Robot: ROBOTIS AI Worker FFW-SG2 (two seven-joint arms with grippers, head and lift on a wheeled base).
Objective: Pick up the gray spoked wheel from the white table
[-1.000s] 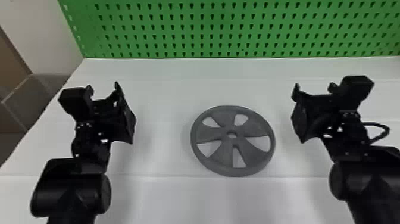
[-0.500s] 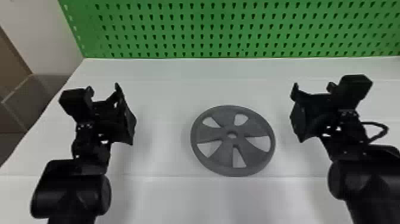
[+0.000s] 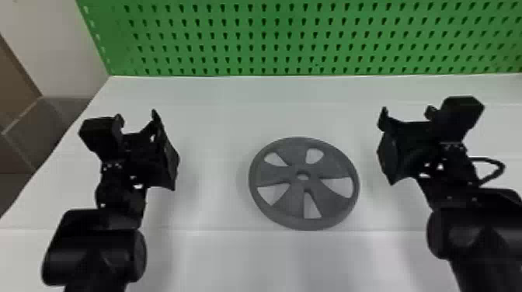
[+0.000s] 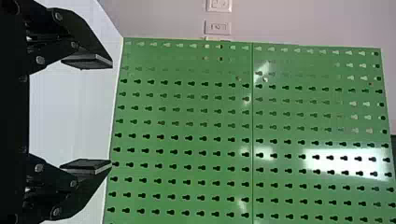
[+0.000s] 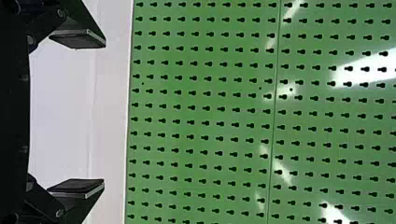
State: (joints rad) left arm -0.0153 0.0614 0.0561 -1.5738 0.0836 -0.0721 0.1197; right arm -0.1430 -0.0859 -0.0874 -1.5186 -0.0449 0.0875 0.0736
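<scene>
Gray spoked wheel lies on the white table between left gripper and right gripper, fingers wide apart; far edge, green pegboard.

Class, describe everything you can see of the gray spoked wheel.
The gray spoked wheel is round and matte, perhaps plastic. Five broad spokes join its rim to a central hub with a small hole, leaving five openings. It appears whole and lies flat on the white table, between the left hand and right hand, neither touching it.
</scene>
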